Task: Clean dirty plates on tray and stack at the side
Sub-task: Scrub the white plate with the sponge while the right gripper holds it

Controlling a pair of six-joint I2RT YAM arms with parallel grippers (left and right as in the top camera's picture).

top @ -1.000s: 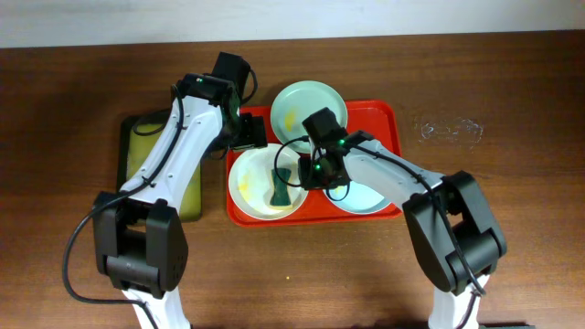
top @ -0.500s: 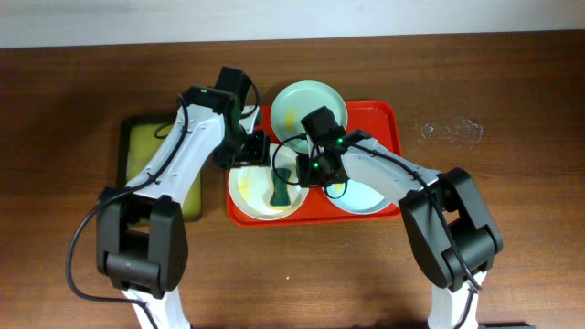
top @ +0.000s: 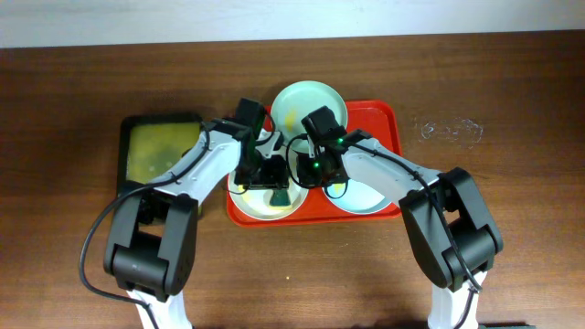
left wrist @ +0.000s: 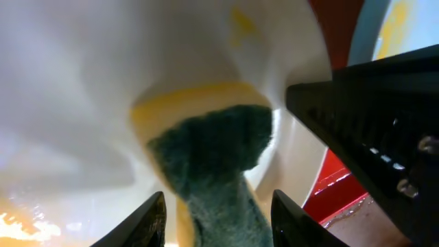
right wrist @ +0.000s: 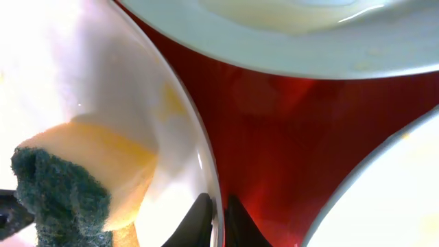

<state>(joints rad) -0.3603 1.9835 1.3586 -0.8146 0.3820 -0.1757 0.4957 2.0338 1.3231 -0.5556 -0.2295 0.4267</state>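
While left pincer [left wrist: 218,213] straddles sponge [left wrist: 212,154], right pincer [right wrist: 216,213] clamps white plate [right wrist: 89,75].

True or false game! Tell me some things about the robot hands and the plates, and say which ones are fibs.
1. The green-and-yellow sponge sits in the white round plate. True.
2. The red plastic tray holds four plates. False: it holds three.
3. The right hand pinches the white round plate's rim. True.
4. The left hand hovers over the mint plate. False: it is over the white round plate, open around the sponge.
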